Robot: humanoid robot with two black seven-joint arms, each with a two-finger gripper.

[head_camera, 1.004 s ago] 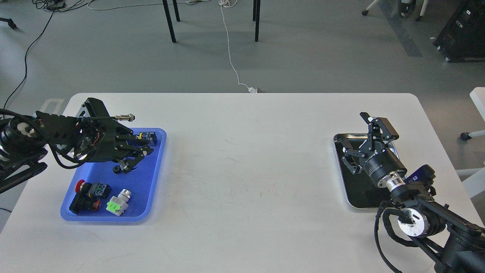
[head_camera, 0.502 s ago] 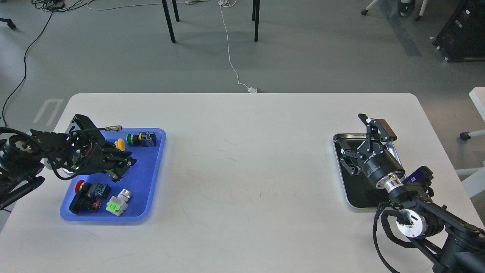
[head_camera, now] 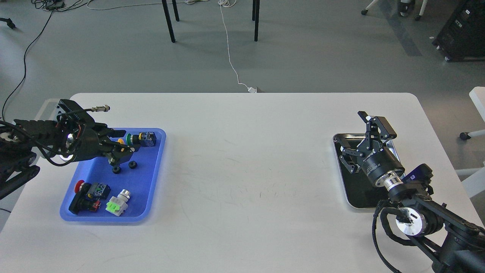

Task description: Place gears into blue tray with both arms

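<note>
Lying in the blue tray (head_camera: 155,167), two gears (head_camera: 132,164) sit side by side near its middle, just under the left gripper (head_camera: 120,146), whose finger state I cannot tell. Right gripper (head_camera: 358,134) hovers over the silver tray (head_camera: 337,137), fingers spread apart, holding nothing. Push-button switches (head_camera: 118,201) share the blue tray.

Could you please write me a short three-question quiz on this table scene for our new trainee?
1. True or false: the silver tray lies on the table's right side.
2. Which tray holds the two small black gears? A) blue tray B) silver tray
3. Fill in: the right gripper hangs over the ___ tray, fingers apart.

Key: 1 true; 2 A; 3 silver.
</note>
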